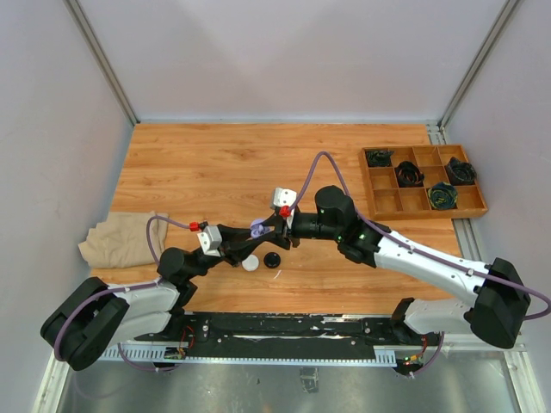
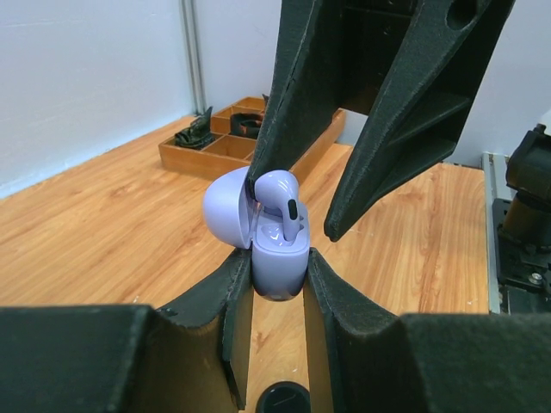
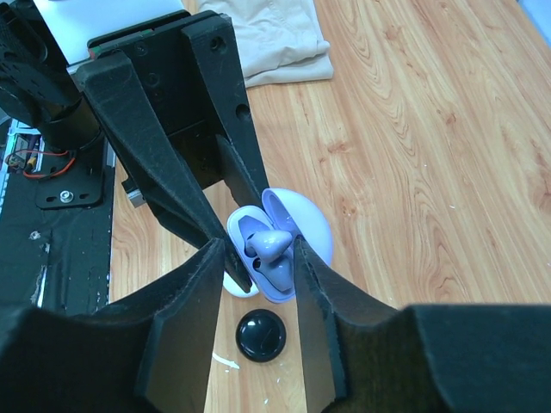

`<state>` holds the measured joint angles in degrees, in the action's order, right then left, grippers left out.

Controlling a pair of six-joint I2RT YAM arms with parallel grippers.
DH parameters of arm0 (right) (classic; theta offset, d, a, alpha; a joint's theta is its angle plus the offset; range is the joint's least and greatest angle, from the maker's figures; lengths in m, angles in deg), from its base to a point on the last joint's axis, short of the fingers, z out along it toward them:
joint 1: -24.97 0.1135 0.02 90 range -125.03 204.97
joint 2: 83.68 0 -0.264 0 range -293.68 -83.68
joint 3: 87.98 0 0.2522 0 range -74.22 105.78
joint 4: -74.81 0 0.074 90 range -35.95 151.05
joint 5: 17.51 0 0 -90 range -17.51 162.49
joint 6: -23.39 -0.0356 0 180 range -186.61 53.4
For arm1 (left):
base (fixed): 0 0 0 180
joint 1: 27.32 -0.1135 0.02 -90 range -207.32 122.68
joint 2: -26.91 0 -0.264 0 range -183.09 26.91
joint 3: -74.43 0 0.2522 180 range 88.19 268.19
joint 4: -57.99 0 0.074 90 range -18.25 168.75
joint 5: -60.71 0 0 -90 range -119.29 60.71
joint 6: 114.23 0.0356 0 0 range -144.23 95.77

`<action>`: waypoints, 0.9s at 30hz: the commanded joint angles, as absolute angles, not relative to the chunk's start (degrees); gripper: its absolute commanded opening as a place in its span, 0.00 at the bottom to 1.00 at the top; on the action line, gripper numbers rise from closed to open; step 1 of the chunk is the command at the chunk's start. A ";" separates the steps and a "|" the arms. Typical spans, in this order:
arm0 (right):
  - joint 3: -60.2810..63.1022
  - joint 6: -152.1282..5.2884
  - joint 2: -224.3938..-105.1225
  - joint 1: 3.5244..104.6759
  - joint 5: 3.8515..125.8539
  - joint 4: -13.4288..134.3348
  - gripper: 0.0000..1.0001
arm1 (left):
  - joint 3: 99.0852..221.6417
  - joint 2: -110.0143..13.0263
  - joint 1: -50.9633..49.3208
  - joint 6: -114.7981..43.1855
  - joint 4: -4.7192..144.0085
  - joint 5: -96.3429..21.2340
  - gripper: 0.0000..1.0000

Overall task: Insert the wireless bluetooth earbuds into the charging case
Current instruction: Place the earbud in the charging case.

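Squeezing the open purple charging case (image 3: pixel 306 228) by its sides, the left gripper (image 2: pixel 277 258) holds it up just under the right gripper (image 3: pixel 261 249), whose fingers stand a little apart on both sides of the purple earbud (image 2: pixel 280 202) sitting in the case, above the wooden table (image 1: pixel 215 163).

charging case (image 2: pixel 277 262) smooth lavender plastic, satin sheen; earbud (image 2: pixel 280 194) same plastic, glossier, dark shiny inlay; left gripper fingers (image 2: pixel 198 335) and right gripper fingers (image 2: pixel 405 112) matt black, faintly grainy plastic; table (image 1: pixel 215 163) light wood grain, low sheen; far-right tray (image 1: pixel 385 202) bare wood, matt; left cloth (image 1: pixel 120 239) beige, soft, creased; black puck case (image 3: pixel 261 335) smooth glossy plastic
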<state>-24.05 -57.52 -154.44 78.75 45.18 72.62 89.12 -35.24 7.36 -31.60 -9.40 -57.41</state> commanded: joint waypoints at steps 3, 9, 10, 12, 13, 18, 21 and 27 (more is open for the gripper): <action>-24.25 -56.33 -152.69 79.20 46.48 71.69 0.42 | 88.81 -35.55 7.22 -31.35 -12.71 -57.94 0.00; -23.28 -55.61 -152.06 79.11 44.77 70.10 0.43 | 89.20 -36.50 7.22 -31.35 -12.63 -58.79 0.00; -23.06 -55.50 -152.06 79.11 43.88 69.95 0.43 | 89.32 -36.74 7.22 -31.42 -12.63 -59.15 0.00; -22.53 -55.24 -152.34 79.11 42.04 69.60 0.43 | 89.57 -37.23 7.22 -31.59 -12.58 -59.70 0.00; -22.21 -55.12 -152.71 79.11 41.11 69.37 0.42 | 89.72 -37.47 7.22 -31.65 -12.70 -60.05 0.00; -20.73 -54.55 -154.09 79.11 38.17 67.79 0.41 | 90.12 -38.39 7.22 -32.09 -13.13 -61.79 0.00; -20.07 -54.10 -154.79 79.11 36.98 66.89 0.40 | 90.26 -38.65 7.22 -32.14 -13.40 -62.45 0.00; -18.60 -53.19 -155.89 79.04 35.71 63.92 0.40 | 90.57 -39.33 7.22 -32.48 -13.74 -64.00 0.00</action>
<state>-20.99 -54.79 -155.20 78.75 37.75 66.41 89.17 -38.63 7.36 -32.24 -10.64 -62.29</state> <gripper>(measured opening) 0.399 0.298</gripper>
